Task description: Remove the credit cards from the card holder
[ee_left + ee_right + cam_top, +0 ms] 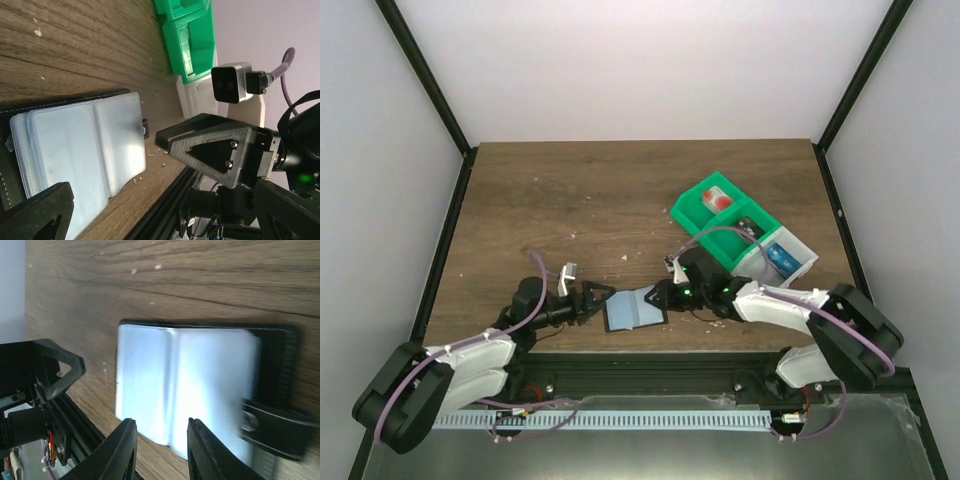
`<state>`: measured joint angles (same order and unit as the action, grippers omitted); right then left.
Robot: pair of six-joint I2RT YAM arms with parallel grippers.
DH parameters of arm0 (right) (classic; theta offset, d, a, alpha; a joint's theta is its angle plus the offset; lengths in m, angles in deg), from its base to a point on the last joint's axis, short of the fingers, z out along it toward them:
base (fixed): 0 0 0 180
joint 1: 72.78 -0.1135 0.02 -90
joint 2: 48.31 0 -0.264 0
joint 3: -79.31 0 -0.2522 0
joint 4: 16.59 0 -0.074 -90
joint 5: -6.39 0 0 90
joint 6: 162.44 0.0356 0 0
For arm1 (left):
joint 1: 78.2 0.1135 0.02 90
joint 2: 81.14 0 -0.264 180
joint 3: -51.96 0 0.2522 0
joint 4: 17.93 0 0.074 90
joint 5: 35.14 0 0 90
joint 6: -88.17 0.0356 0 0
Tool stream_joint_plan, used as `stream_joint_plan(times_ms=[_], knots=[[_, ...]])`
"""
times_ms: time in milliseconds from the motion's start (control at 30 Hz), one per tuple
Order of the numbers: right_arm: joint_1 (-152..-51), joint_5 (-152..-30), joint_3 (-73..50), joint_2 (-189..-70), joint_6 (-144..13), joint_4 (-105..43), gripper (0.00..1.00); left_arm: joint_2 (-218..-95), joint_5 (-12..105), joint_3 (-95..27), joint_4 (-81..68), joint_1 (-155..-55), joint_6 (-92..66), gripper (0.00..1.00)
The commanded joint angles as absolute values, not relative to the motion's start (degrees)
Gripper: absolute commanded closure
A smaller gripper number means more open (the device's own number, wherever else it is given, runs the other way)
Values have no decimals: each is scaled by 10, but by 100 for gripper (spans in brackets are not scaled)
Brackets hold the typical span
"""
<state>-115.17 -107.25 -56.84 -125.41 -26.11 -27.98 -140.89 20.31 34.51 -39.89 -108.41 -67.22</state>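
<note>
**Inspector:** Location of the card holder?

**Observer:** Card holder (634, 310) lies opened flat on the table (570, 200), near edge, about centre. Its pale blue sleeves face up, and it sits between the two grippers.

**Inspector:** Left gripper?

**Observer:** Left gripper (594, 300) is released, jaws wide, low over the wood just left of the holder.

**Inspector:** Right gripper?

**Observer:** Right gripper (663, 297) is at the holder's right side, fingers (122, 450) slightly parted over the sleeves. Whether they pinch a sleeve, I cannot tell.

**Inspector:** Cards?

**Observer:** A white-and-red card (717, 198) lies in the green tray (692, 210), far right. A dark blue card (782, 256) lies in the clear-white tray (807, 258) touching it.
</note>
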Motion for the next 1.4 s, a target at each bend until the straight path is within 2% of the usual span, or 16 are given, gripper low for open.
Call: stream_joint_plan(times_ms=[0, 167, 500, 767, 900, 1033, 1167, 1367], knots=[[-1200, -1052, -512, -1301, -251, -242, 70, -1400, 205, 363, -448, -1079, -709, 0], [-1219, -1056, -485, -1351, -253, -240, 70, -1394, 201, 380, -487, -1077, -756, 0], [-1247, -1049, -467, -1454, -252, -273, 71, -1362, 213, 365, -397, -1074, -720, 0], [-1247, -1029, -514, -1471, -240, -244, 91, -1381, 208, 366, -401, -1074, -700, 0], [-1247, -1028, -524, -1471, -230, -226, 96, -1413, 196, 361, -435, -1075, -700, 0], [-1247, -1042, -531, -1456, -224, -203, 95, -1456, 190, 357, -471, -1075, -703, 0], [-1247, -1049, -534, -1398, -220, -199, 86, -1487, 173, 355, -525, -1075, -720, 0], [-1246, -1010, -533, -1355, -244, -229, 82, -1503, 186, 338, -496, -1080, -705, 0]])
